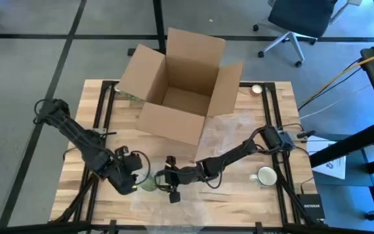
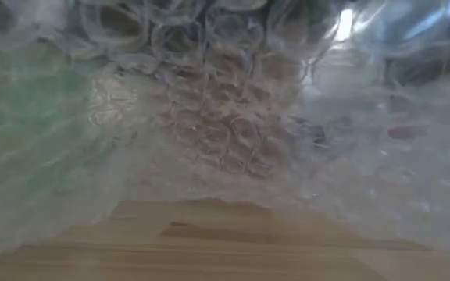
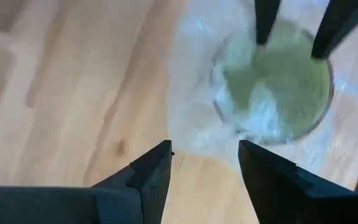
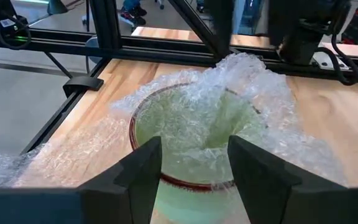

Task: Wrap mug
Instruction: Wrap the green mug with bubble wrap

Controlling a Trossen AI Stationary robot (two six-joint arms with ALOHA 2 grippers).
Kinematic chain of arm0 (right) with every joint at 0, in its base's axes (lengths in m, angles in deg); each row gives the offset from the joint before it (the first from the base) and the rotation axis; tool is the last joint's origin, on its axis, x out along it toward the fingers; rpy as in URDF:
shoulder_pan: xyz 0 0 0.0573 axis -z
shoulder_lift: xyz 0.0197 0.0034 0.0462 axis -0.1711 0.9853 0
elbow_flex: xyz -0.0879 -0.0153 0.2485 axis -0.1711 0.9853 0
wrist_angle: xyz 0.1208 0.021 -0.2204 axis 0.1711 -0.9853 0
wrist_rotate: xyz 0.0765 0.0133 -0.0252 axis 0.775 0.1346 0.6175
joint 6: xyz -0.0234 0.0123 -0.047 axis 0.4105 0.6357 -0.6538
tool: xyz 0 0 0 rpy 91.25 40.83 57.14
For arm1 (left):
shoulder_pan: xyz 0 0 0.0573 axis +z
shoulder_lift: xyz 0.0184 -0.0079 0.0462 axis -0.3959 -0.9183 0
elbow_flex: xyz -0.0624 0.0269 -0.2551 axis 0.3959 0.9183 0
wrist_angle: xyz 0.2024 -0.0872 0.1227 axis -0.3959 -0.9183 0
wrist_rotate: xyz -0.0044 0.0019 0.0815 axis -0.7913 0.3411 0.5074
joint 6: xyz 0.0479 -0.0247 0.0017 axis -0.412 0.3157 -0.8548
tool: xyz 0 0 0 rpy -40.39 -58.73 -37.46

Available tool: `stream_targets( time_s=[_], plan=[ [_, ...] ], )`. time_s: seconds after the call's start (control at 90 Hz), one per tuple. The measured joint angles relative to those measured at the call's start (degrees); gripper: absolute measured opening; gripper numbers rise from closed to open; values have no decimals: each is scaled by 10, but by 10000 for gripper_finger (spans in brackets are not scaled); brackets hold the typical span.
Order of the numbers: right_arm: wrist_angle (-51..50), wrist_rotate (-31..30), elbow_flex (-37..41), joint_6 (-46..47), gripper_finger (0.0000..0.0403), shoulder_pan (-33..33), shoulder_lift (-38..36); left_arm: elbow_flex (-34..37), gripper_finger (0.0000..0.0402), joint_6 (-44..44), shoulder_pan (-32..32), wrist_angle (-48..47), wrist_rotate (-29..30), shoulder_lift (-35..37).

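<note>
Wrapping is judged to be partly done: the pale green mug is seen near the front edge of the wooden table, draped in bubble wrap that is bunched over its dark red rim and pushed into its mouth, while much of the sheet is left spread loose across the tabletop and pressed against the low camera. Closing the wrap around the body is judged to remain, as does any packing into the open cardboard box behind. The left gripper is held just above the mug, angled down at it, fingers apart and nothing between them. The right gripper is reached in low from the opposite side, its fingers spread to either side of the rim and wrap, not clamped. A second mug is left standing well apart at the right.
</note>
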Motion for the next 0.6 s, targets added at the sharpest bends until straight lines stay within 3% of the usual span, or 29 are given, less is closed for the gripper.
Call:
stream_targets(
  time_s=[0.178, 0.6],
  plan=[
    [0, 0, 0, 0, 175, 0, 0, 29, 170, -30, -3, 109, 10, -26],
    [0, 7, 0, 0, 175, -1, 0, 32, 170, -60, 11, 151, 35, -87]
  ],
)
